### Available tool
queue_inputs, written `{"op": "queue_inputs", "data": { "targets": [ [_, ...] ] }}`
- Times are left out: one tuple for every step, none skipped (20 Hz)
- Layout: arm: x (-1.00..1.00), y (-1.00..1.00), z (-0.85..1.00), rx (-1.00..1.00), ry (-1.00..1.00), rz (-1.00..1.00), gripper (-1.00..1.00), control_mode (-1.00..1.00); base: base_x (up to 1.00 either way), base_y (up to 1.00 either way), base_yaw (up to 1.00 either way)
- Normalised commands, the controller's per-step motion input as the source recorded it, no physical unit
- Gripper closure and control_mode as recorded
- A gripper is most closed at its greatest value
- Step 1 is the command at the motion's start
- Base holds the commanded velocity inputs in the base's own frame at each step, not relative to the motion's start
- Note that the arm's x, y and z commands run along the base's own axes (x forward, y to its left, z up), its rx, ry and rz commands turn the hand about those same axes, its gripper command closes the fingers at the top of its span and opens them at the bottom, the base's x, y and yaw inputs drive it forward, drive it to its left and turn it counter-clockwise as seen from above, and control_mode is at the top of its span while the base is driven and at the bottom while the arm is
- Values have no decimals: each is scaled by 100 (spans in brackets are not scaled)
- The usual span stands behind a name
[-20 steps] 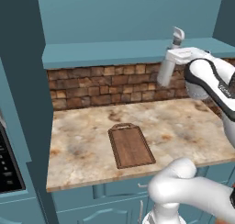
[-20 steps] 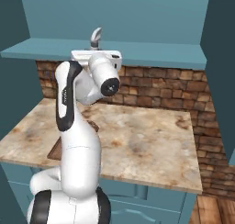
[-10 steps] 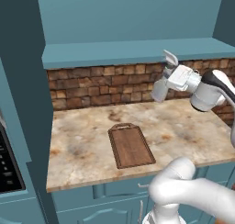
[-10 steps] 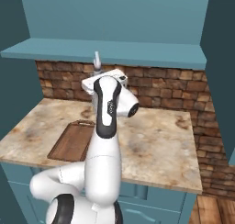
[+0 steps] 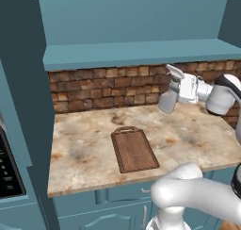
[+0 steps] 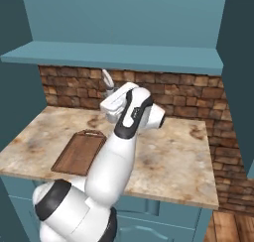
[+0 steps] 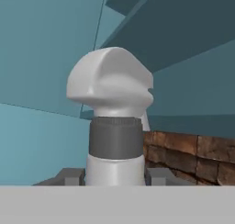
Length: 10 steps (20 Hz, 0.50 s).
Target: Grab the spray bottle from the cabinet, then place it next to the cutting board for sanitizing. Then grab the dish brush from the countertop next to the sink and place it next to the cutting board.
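Note:
My gripper (image 5: 182,88) is shut on the neck of the pale grey-white spray bottle (image 5: 167,98), which hangs tilted in the air above the marbled counter (image 5: 84,142), in front of the brick wall. The hand view looks up at the bottle's trigger head (image 7: 111,85), with a finger (image 7: 68,176) on each side of the neck. The dark brown cutting board (image 5: 133,149) lies flat on the counter, below and to the left of the bottle, loop handle toward the wall. From the right base view, the nozzle (image 6: 107,78) pokes up behind my arm and the cutting board (image 6: 79,151) lies at the left.
A teal shelf (image 5: 141,52) of the wall cabinet runs above the brick backsplash (image 5: 103,90). A tall teal panel (image 5: 23,106) bounds the counter on the left and another (image 6: 238,87) on the right. Bare counter (image 6: 173,156) lies right of the board.
The arm has swung the spray bottle down and to the left from shelf height, tilting it, and it now hangs lower over the counter, closer to the cutting board.

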Motion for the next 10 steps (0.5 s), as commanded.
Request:
{"op": "queue_inputs", "data": {
  "targets": [
    [6, -11, -39, -6, -6, 4, 100, -100, 0, 0, 0],
    [16, 0, -49, 0, -6, 1, 100, -100, 0, 0, 0],
    [20, 0, -46, 0, -10, 0, 100, -100, 0, 0, 0],
    [21, -7, -38, 0, -8, 0, 100, -100, 0, 0, 0],
    [23, -10, -33, 0, -1, 0, 100, -100, 0, 0, 0],
    [25, -6, -30, 0, 0, 0, 100, -100, 0, 0, 0],
    [26, -1, -39, 0, 0, 0, 100, -100, 0, 0, 0],
    [22, 0, -46, -3, 0, 0, 100, -100, 0, 0, 0],
    [17, 0, -53, -6, 1, 0, 100, -100, 0, 0, 0],
    [16, 0, -54, -7, 5, 0, 100, -100, 0, 0, 0]
  ]
}}
